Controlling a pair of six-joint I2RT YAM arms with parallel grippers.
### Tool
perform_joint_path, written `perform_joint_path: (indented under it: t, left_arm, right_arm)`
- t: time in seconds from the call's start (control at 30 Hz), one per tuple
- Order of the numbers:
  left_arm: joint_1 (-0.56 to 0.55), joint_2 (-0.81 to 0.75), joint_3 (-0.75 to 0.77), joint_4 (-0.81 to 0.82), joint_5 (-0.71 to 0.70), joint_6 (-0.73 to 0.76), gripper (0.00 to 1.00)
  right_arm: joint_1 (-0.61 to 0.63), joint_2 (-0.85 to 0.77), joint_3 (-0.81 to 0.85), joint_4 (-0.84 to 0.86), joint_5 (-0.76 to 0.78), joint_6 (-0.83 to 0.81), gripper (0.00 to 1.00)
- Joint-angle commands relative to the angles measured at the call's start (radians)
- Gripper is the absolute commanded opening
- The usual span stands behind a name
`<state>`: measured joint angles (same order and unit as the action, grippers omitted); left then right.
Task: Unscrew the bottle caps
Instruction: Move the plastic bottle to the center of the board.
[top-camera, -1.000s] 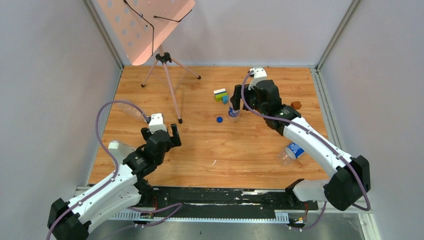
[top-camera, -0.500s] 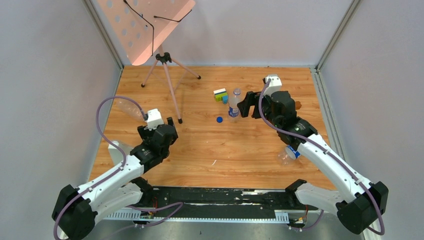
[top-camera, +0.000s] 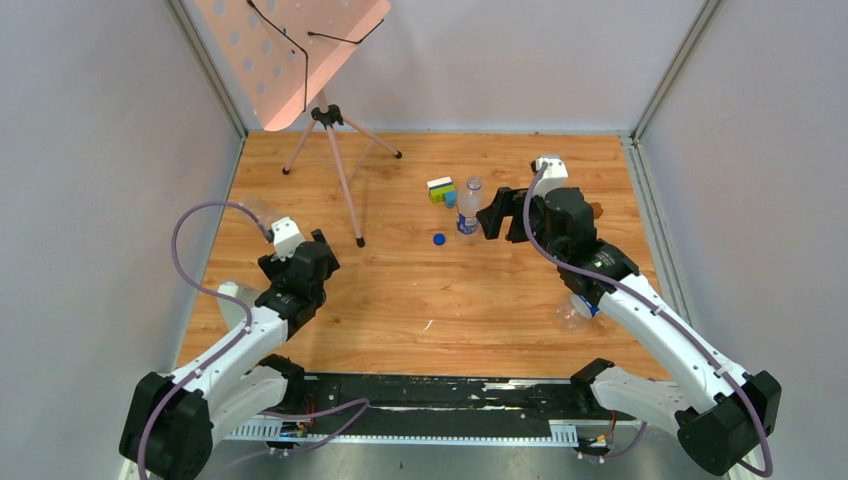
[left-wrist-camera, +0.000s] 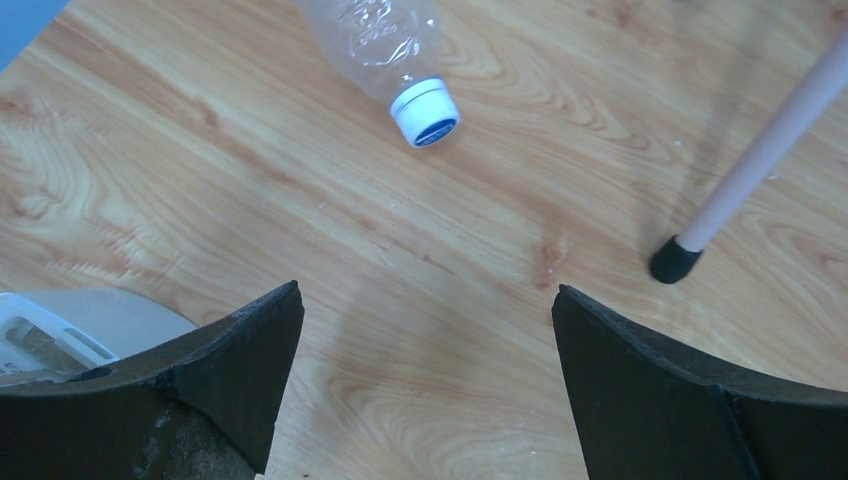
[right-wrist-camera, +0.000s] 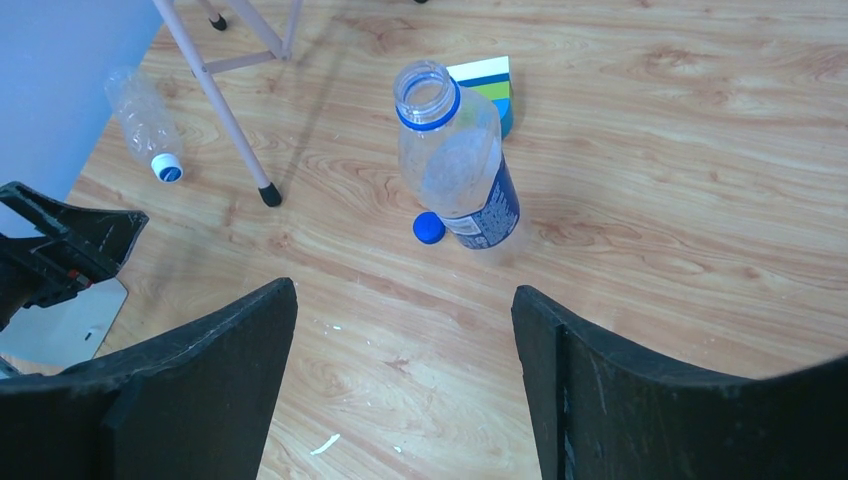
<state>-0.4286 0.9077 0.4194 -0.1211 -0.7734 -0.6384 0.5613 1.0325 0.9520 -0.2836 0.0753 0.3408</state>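
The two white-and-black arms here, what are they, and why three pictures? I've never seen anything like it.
They are two robot arms bolted to a wooden table. The wide picture looks down from above; the other two come from a camera on each wrist, so the dark shapes at the bottom are the fingers of the left gripper and the right gripper. Both are open and hold nothing. On the table: an upright bottle with no cap, a loose blue cap beside it, a capped clear bottle lying down, a third bottle under the right arm, toy blocks and a tripod.
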Motion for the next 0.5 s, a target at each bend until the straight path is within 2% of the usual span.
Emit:
perform_joint_path:
  t: [0.0,0.17,0.33,0.47]
  left_arm:
    - [0.079,0.054,0.047,0.038,0.066,-0.002,1.00]
    - [0.152,0.108,0.071,0.058,0.114,-0.004,1.00]
    - [0.202,0.182,0.100,0.093,0.102,-0.042,1.00]
    - [0.236,0.282,0.142,0.197,0.124,-0.040,1.00]
  right_arm:
    - [-0.003,-0.021,-0.009,-0.007,-0.027,0.036,0.80]
    - [-0.003,-0.033,-0.012,-0.040,-0.057,0.054,0.80]
    - [-0.003,-0.059,-0.025,-0.052,-0.117,0.076,0.79]
    - [-0.003,-0.085,-0.042,-0.053,-0.140,0.097,0.79]
